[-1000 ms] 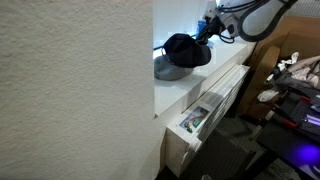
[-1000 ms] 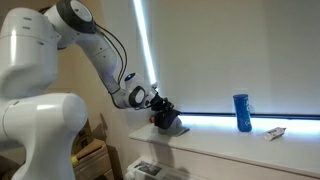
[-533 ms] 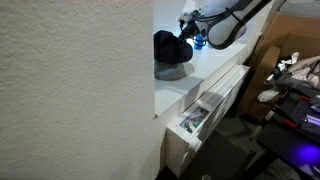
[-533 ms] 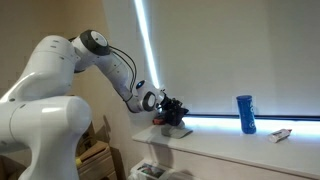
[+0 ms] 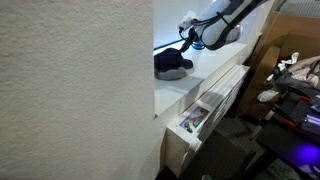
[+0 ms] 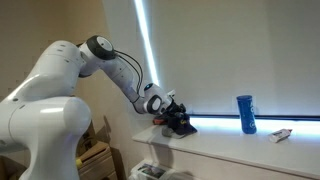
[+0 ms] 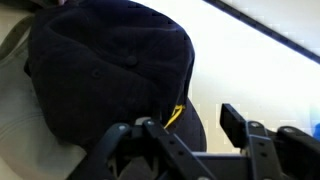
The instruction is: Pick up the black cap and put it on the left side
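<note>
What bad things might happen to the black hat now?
1. The black cap sits partly on the grey cap, so the gripper, whose jaws look apart, might catch and drag both along.
2. In an exterior view the caps lie near the end of the white ledge; a nudge might knock one off.

The baseball cap (image 5: 172, 61) lies atop a second cap (image 5: 166, 75) on the ledge (image 6: 230, 141); the bottle (image 6: 244, 113) stands well apart from both.
</note>
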